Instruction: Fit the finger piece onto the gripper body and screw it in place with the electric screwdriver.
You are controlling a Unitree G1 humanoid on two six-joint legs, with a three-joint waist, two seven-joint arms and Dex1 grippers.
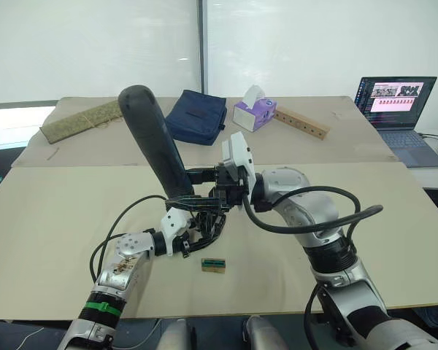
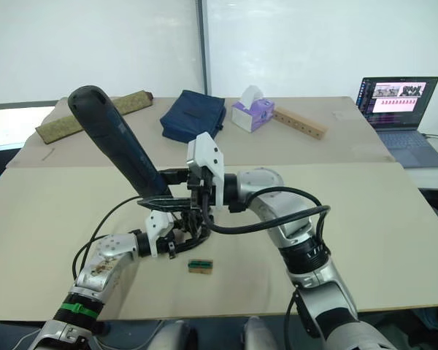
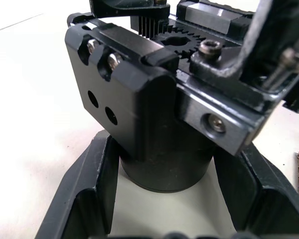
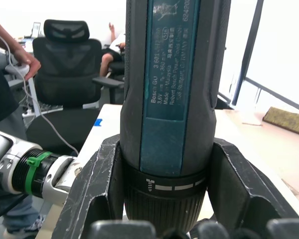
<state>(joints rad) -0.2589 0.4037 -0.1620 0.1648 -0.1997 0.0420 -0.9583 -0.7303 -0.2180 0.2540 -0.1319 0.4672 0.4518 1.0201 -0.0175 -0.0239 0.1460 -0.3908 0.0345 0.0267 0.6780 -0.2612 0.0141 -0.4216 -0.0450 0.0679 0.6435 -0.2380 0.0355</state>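
Beige table (image 1: 394,240), left gripper (image 3: 162,186) clamping gripper body (image 3: 149,109), right gripper (image 4: 164,189) pinching electric screwdriver (image 1: 155,138), bit hidden.

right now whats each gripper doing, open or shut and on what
Left gripper: shut on the gripper body, fingers around its round base.
Right gripper: shut on the electric screwdriver, fingers clamping its barrel.

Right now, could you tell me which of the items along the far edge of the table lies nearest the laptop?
The tan wooden bar with holes, lying at an angle right of the purple tissue box; the navy bag and woven mat lie further from the laptop.
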